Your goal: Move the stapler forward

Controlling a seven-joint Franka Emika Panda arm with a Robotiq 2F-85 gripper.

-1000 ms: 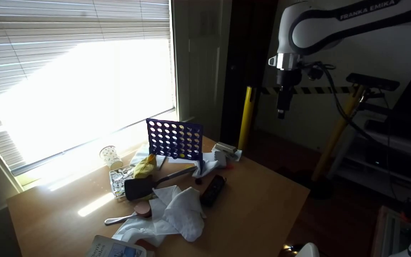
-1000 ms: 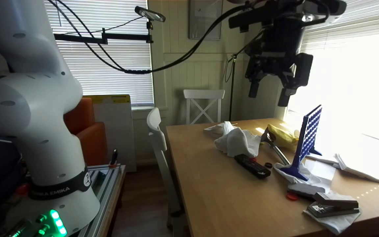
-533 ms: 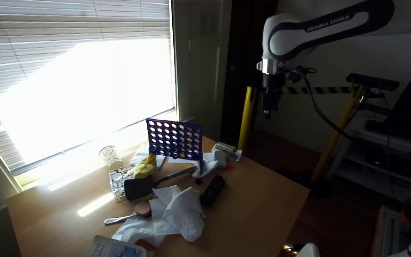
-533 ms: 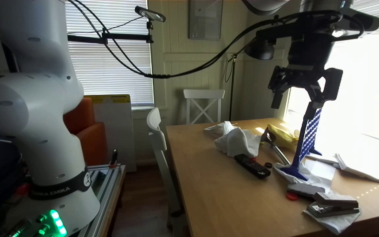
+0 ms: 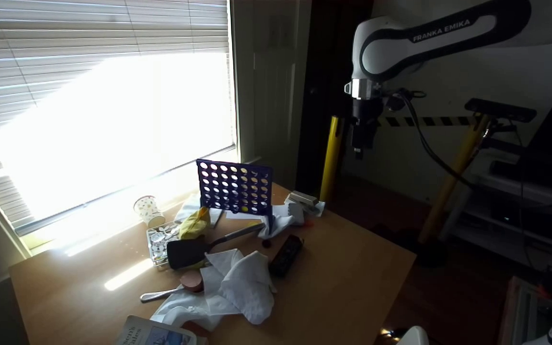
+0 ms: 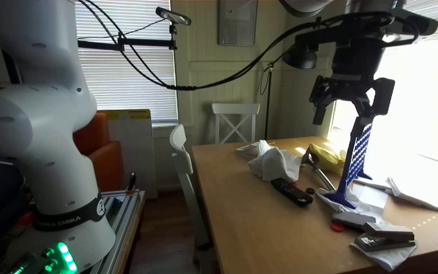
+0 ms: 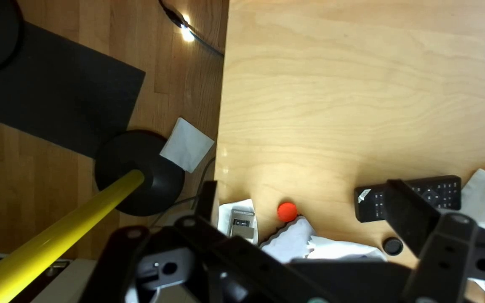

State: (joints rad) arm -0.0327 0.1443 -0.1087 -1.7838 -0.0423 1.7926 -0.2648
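Observation:
The stapler (image 6: 388, 238) is a grey-brown bar lying on a white napkin (image 6: 392, 258) near the table's corner. It also shows in the other exterior view (image 5: 303, 198). In the wrist view the stapler (image 7: 241, 223) is partly hidden behind a gripper finger. My gripper (image 6: 338, 125) is open and empty, high above the table. In the wrist view its fingertips (image 7: 301, 189) are wide apart, with the stapler just inside the left one. The gripper also shows side-on in an exterior view (image 5: 358, 153).
A blue grid rack (image 6: 356, 156) stands beside the stapler's end of the table. A grey cloth-like piece (image 6: 353, 219), a red disc (image 7: 287, 211), a black remote (image 7: 369, 204) and a black cap (image 7: 393, 246) lie nearby. The table edge (image 7: 220, 126) is close to the stapler.
The arm has moved the open gripper leftward in an exterior view, and rightward and slightly lower in the other. It has barely moved over the last half second. The stapler has not moved.

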